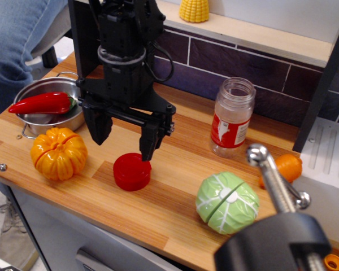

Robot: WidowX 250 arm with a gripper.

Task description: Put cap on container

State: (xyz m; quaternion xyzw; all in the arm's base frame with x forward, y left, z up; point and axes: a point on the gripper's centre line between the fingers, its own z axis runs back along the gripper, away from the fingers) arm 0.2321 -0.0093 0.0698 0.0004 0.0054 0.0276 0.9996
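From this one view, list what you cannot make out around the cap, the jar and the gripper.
- Gripper: whether its right finger touches the cap or hangs just above it; the angle does not settle it.
- Pot: its contents, hidden by the chili pepper.
- Orange object: partly hidden by the blurred metal clamp.
- Jar: label text too small.

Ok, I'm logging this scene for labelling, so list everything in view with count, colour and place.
cap: one, red, on the counter under the gripper
container: one, clear with red-white label, upright, open, right of centre
pumpkin: one, orange, front left
pot: one, steel, far left
chili pepper: one, red, lying on the pot
cabbage: one, green, front right
corn: one, yellow, back ledge
orange object: one, partly hidden, right
gripper: one, black, open above the cap
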